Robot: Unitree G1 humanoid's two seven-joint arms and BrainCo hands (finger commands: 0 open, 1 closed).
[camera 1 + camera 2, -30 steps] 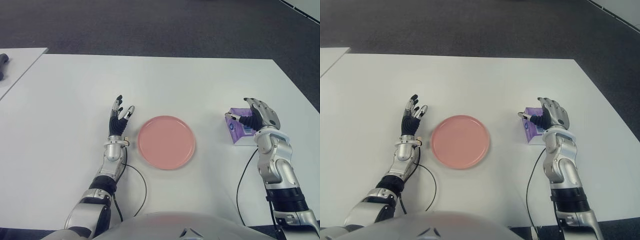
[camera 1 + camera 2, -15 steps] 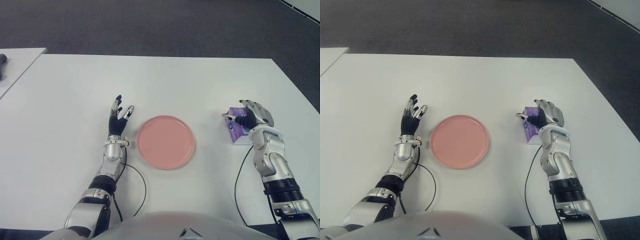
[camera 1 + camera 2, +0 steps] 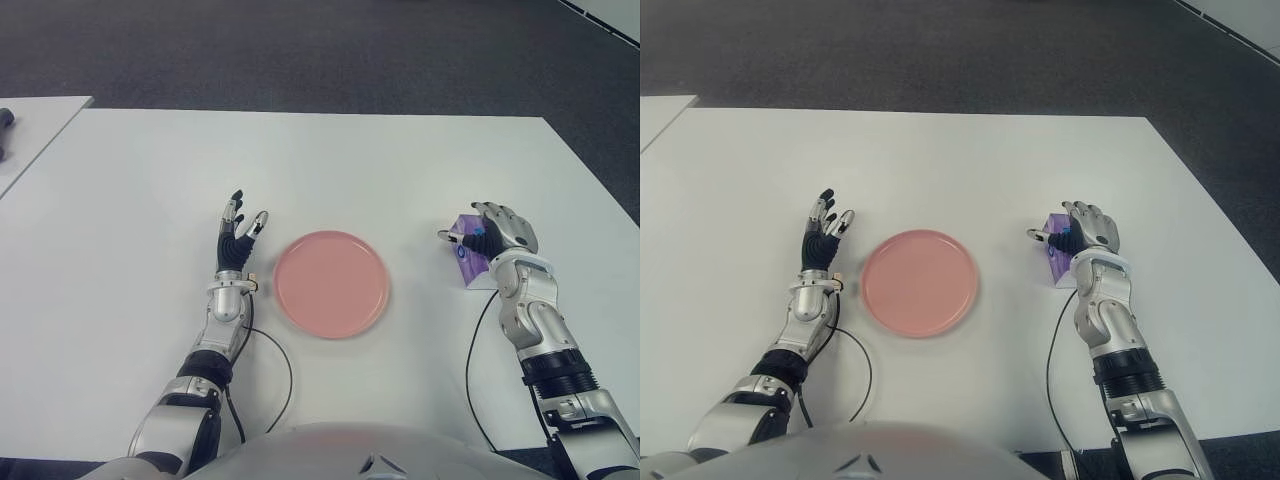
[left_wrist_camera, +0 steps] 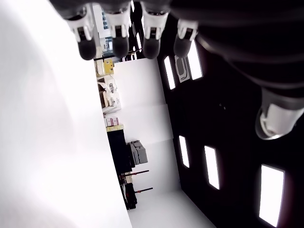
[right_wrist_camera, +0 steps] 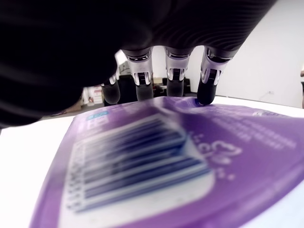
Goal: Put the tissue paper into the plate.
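Observation:
The tissue paper is a purple and white pack (image 3: pixel 466 266) lying on the white table (image 3: pixel 330 160) to the right of the empty pink plate (image 3: pixel 332 284). My right hand (image 3: pixel 490 235) lies over the pack's top. Its fingers (image 5: pixel 175 76) reach across the barcode face (image 5: pixel 142 180) with the tips touching the far part of the pack, and its thumb sticks out toward the plate, off the pack. The pack still lies flat on the table. My left hand (image 3: pixel 240 232) shows just left of the plate, fingers (image 4: pixel 118 28) spread and holding nothing.
Thin black cables lie on the table near each forearm (image 3: pixel 285 375) (image 3: pixel 476 345). A second white table (image 3: pixel 35 125) with a dark object (image 3: pixel 5 125) on it stands at the far left. Dark carpet lies beyond the table's far edge.
My right hand has moved a little inward over the tissue pack, toward the plate. The forearm swung inward. Left hand, plate and pack stayed put.

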